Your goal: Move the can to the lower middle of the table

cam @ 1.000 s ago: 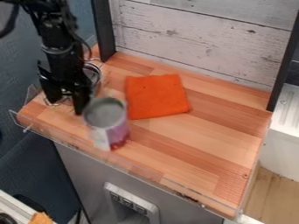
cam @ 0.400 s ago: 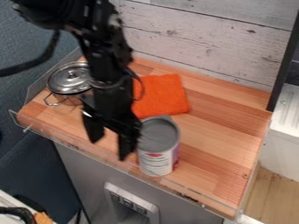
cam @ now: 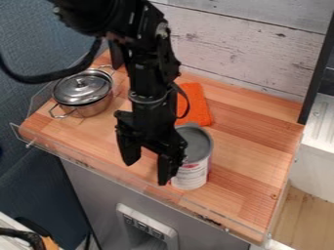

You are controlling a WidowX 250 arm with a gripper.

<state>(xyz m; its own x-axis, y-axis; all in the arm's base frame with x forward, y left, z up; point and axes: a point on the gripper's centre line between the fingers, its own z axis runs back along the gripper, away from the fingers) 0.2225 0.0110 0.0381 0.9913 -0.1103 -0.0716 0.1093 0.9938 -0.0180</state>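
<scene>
Can (cam: 198, 151) stands upright at the table's (cam: 251, 146) lower middle. Just beside it, on the left in view, hangs my gripper (cam: 147, 173), fingers spread wide around nothing; whether one touches it, I can't tell. Behind lies an orange cloth (cam: 198, 107); further left, a lidded pot (cam: 94, 106).

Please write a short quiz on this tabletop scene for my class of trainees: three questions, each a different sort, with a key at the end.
1. Fill in the blank, "apart" or "together": The can is beside the end effector, whose fingers are ______.

2. True or false: The lid is on the silver pot.

3. Multiple choice: Which of these lies flat on the wooden table?
A) the can
B) the silver pot
C) the orange cloth

Key: 1. apart; 2. true; 3. C
</scene>
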